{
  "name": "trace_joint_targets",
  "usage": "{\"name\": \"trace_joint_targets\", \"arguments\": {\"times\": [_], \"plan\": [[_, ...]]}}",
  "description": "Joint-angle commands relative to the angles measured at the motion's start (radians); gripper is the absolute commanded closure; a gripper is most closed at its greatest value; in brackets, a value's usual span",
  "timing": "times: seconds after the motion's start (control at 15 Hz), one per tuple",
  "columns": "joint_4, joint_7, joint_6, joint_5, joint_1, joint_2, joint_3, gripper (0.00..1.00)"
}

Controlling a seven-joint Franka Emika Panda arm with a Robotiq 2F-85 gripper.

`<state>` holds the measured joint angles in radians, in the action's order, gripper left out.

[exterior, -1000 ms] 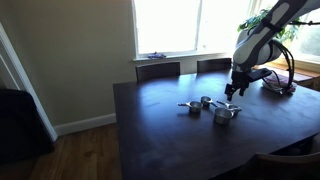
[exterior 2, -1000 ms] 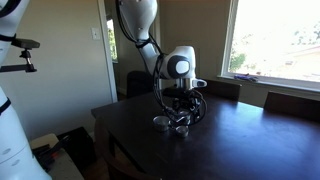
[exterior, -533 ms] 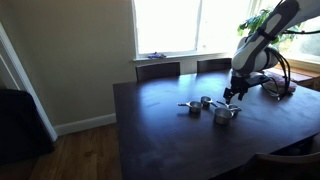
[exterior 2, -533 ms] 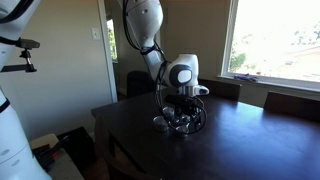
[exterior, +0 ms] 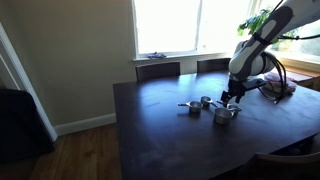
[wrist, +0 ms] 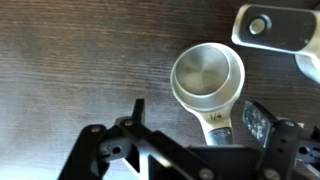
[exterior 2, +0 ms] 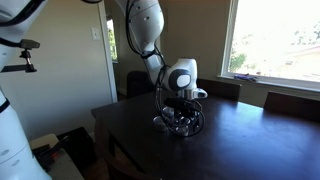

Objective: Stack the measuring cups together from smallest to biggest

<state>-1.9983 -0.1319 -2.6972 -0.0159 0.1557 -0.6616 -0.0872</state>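
DESK: Reading from the left, what does the room show?

PHOTOGRAPHER: In an exterior view, a beige wall [exterior: 70, 50], then a bright window [exterior: 175, 25]. Two chair backs [exterior: 158, 70] stand below it, at the far edge of a dark wooden table [exterior: 150, 130].

DESK: Where are the measuring cups?

PHOTOGRAPHER: The measuring cups [exterior: 206, 101] stand on the tabletop, right of its middle, in a loose cluster with none nested in another. Four can be made out: a small one at the left, another just beside it, the largest cup [exterior: 225, 113] further right, slightly nearer the camera, and a small one at the right end, just behind it.

DESK: And the machine?

PHOTOGRAPHER: The white robot arm [exterior: 258, 45] bends down from the upper right corner. Its gripper [exterior: 232, 97] hangs just above the small cup at the right end. Further right the arm's own dark cables hang in loops toward the table.

DESK: State of the claw?

PHOTOGRAPHER: Spread wide, pinching nothing. Seen from the wrist, one of the fingers [wrist: 135, 112] hangs over bare wood at the picture's left. The small cup sits mouth-up between the two, nearer the right-hand one, its flat handle pointing toward the camera. Whether that finger touches the handle cannot be told. At the upper right, another measuring cup's metal handle with a dark inlay lies beyond the cup.
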Motion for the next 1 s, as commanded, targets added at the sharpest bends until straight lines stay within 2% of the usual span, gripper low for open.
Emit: {"name": "trace_joint_targets", "arguments": {"times": [0.0, 0.4, 0.47, 0.53, 0.73, 0.93], "plan": [[0.004, 0.005, -0.019, 0.000, 0.011, -0.016, 0.009, 0.00], [-0.030, -0.016, 0.008, 0.006, 0.026, 0.013, 0.019, 0.00], [-0.031, -0.013, 0.012, 0.004, 0.023, 0.015, 0.015, 0.16], [-0.031, -0.018, 0.022, 0.004, 0.026, 0.017, 0.019, 0.26], [-0.034, -0.015, 0.046, -0.002, 0.019, 0.020, 0.013, 0.47], [-0.064, -0.021, 0.057, -0.017, 0.015, 0.044, 0.002, 0.61]]}}
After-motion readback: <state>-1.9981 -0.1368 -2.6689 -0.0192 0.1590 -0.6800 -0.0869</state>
